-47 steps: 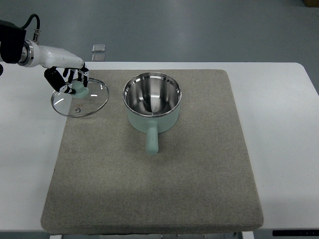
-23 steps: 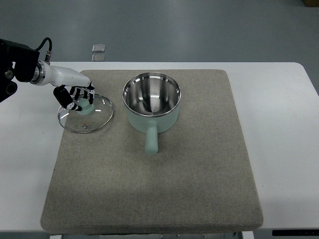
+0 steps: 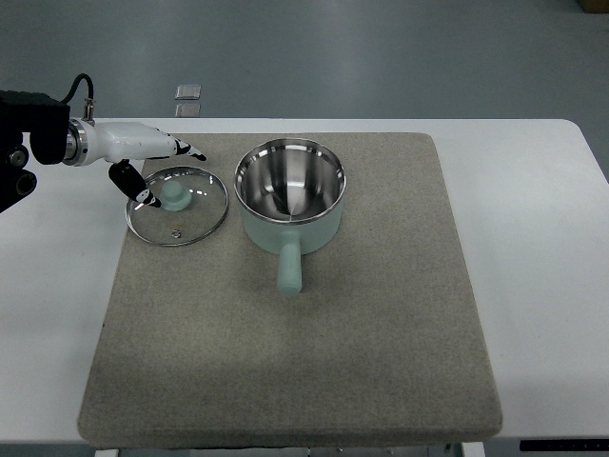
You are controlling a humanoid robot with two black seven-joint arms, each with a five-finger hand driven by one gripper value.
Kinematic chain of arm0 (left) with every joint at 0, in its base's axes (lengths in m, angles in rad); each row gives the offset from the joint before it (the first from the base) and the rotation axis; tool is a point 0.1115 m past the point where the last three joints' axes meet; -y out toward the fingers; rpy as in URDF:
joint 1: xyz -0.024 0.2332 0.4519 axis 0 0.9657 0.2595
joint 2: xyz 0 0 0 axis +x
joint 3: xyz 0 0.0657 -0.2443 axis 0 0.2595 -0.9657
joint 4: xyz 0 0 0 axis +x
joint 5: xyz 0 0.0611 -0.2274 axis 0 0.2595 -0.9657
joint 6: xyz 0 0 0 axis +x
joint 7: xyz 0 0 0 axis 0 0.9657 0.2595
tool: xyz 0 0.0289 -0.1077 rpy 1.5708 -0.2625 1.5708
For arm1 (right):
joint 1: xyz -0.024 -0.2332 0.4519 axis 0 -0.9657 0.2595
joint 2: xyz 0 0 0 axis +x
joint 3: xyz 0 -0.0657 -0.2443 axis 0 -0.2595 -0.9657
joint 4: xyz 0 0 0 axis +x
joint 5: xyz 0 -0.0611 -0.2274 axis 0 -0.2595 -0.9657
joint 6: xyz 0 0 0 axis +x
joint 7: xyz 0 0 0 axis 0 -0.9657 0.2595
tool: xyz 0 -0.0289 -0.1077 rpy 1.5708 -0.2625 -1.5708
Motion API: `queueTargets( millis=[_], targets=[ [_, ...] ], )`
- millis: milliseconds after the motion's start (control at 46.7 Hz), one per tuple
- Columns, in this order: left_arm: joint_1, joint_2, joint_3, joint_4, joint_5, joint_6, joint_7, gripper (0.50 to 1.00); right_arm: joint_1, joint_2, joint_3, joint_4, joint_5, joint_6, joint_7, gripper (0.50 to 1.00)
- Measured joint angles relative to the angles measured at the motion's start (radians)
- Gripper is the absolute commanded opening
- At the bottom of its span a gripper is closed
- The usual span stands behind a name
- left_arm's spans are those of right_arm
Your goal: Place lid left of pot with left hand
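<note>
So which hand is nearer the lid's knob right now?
Left. The left hand sits at the lid, fingers open beside the knob. The right hand isn't in view.

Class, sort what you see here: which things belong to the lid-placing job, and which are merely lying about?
Belongs to the job:
round glass lid with pale green knob
pale green steel-lined pot
left hand
grey felt mat

Lying about:
two small grey squares beyond the white table
</note>
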Motion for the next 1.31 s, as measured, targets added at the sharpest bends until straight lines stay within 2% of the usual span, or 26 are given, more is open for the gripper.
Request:
queueTargets(
  millis=[107,278,449,621,728,813,920,1156,1305],
  targets=[
    [0.001,-0.001,-0.002,0.033,-0.166,0.003,0.0,0.994,0.0,0.0,0.0,0.0,0.0,0.0,0.0,0.924],
    [-0.002,0.006,-0.003,0.088,-0.585,0.003,0.0,0.994,0.0,0.0,0.0,0.0,0.0,0.0,0.0,0.924],
    [0.001,0.005,-0.009,0.196,-1.0,0.001,0.0,0.994,0.0,0.0,0.0,0.0,0.0,0.0,0.0,0.924],
    [0.002,0.0,-0.014,0.242,-1.266,-0.013,0.0,0.994,0.0,0.0,0.0,0.0,0.0,0.0,0.0,0.924],
    [0.007,0.01,-0.013,0.248,-1.461,-0.062,0.002,0.994,0.0,0.0,0.0,0.0,0.0,0.0,0.0,0.924],
    [0.045,0.01,-0.011,0.282,-1.629,-0.141,0.005,0.996,0.0,0.0,0.0,0.0,0.0,0.0,0.0,0.924],
    [0.074,0.003,-0.011,0.333,-1.769,-0.211,0.009,0.996,0.0,0.0,0.001,0.0,0.0,0.0,0.0,0.924],
    [0.121,-0.003,-0.011,0.355,-1.963,-0.217,0.028,0.994,0.0,0.0,0.0,0.0,0.0,0.0,0.0,0.924],
    [0.127,-0.003,-0.011,0.347,-2.106,-0.217,0.09,0.996,0.0,0.0,0.0,0.0,0.0,0.0,0.0,0.924]
  ],
)
